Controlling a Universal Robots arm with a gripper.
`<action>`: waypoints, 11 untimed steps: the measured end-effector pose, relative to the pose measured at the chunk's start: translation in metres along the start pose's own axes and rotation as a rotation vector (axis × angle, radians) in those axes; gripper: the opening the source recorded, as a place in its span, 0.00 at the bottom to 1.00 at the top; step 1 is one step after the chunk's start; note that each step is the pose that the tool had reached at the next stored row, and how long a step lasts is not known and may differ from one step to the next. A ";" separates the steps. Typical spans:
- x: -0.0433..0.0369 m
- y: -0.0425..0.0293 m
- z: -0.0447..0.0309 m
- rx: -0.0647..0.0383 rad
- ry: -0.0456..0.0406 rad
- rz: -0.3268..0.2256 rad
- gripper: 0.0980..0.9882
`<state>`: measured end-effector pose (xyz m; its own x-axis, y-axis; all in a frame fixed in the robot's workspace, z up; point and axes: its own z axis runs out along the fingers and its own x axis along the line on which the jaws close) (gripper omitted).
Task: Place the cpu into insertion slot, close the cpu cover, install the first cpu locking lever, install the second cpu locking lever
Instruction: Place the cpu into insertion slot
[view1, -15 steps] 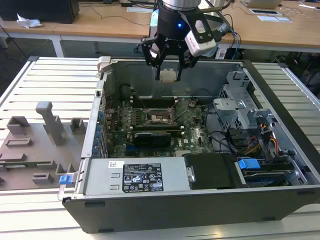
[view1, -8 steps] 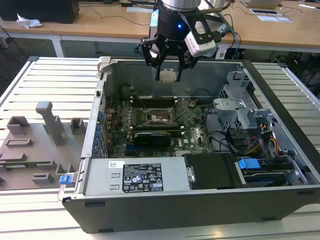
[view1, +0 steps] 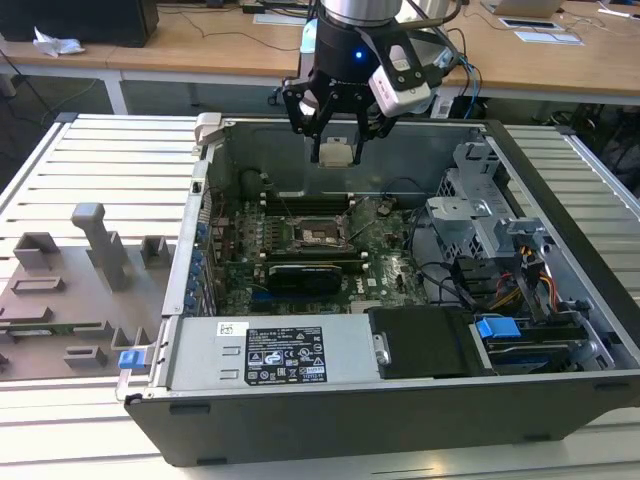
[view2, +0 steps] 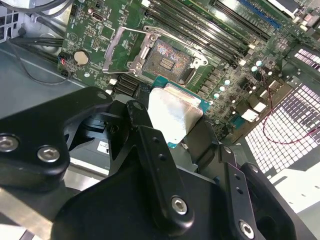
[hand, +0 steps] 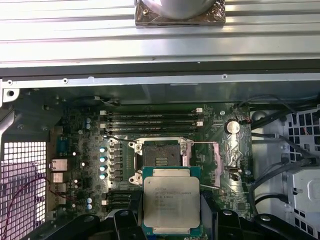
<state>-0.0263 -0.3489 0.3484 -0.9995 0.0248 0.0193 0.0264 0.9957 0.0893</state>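
Jaws clenched on the cpu (hand: 171, 202) by its edges; gripper (view1: 335, 152) hangs high over the motherboard (view1: 392, 268), insertion slot (hand: 161, 154) bare below, well apart. Judgement: square its corners to the slot, lower level, no tilt.

Printed matter on view: two items logged, neither legible.
We record a black label (view1: 283, 353) on the grey metal housing (view1: 190, 352) at the front of the computer case (view1: 400, 420) in the exterior view, carrying rows of small print and symbols that we cannot read; and, in the first wrist view, faint lines of engraved print across the metal top of the cpu (hand: 171, 204), likewise unreadable to us.
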 end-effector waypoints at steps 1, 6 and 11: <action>0.0000 0.0000 0.0003 0.000 0.0000 0.000 0.50; -0.0001 -0.0002 0.0021 0.000 0.0000 0.000 0.50; -0.0002 -0.0008 0.0095 0.001 -0.0001 0.000 0.50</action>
<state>-0.0263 -0.3488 0.3388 -0.9995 0.0249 0.0192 0.0265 0.9958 0.0881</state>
